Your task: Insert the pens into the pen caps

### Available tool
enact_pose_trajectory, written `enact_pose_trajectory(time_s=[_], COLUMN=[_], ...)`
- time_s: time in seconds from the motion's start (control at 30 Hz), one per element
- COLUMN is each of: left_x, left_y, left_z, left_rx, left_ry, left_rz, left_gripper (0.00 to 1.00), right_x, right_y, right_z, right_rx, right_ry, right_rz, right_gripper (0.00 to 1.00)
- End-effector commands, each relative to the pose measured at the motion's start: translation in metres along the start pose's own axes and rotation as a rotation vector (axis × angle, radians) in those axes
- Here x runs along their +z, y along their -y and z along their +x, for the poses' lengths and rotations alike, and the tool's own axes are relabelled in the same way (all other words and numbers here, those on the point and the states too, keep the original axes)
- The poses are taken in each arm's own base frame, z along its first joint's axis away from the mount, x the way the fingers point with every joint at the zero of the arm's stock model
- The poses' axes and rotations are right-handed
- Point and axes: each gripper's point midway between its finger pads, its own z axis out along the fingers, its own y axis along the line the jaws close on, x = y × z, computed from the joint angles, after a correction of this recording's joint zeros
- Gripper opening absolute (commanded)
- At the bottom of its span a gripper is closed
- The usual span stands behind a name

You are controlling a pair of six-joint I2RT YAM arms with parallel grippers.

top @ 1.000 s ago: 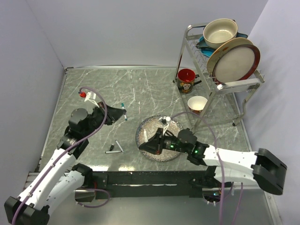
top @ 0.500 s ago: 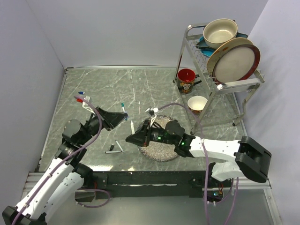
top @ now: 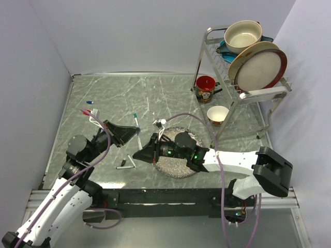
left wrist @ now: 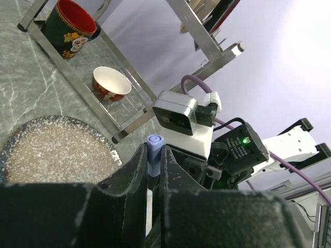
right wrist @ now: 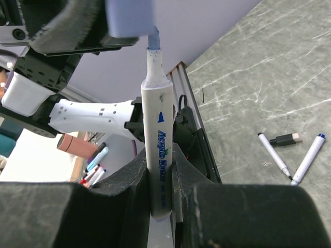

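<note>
Near the front edge, two loose pens (top: 132, 161) lie on the marble table (top: 165, 93). Just beyond, the right gripper (right wrist: 158, 173) pinches a white pen (right wrist: 157, 129), blue tip at the mouth of a blue cap (left wrist: 154, 143) clamped in the left gripper (left wrist: 153, 157). A speckled plate (top: 178, 169) sits to the right, with open tabletop behind.
</note>
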Motion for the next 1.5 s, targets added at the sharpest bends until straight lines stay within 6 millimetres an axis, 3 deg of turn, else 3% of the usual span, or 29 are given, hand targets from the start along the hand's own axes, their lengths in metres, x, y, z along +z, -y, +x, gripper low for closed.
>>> enact_pose_trajectory(time_s=[0.0,0.77,1.47], left_x=[-0.002,-0.002,-0.002], left_y=[0.008,0.003,0.013], left_z=[-0.005,-0.006,-0.015], left_rx=[0.042,0.048,0.044], left_ry=[0.010,0.015,0.037], left_rz=[0.017,-0.006,-0.002], left_gripper=[0.01,0.01,0.01], right_x=[0.004,0.001,-0.005], right_y=[-0.021,-0.017,-0.014], right_z=[-0.021,-0.009,-0.005], right_rx=[-0.035,-0.021,-0.011], right_ry=[0.051,0.031,0.035], right_rz=[-0.048,-0.037,-0.026], right_gripper=[0.00,0.00,0.00])
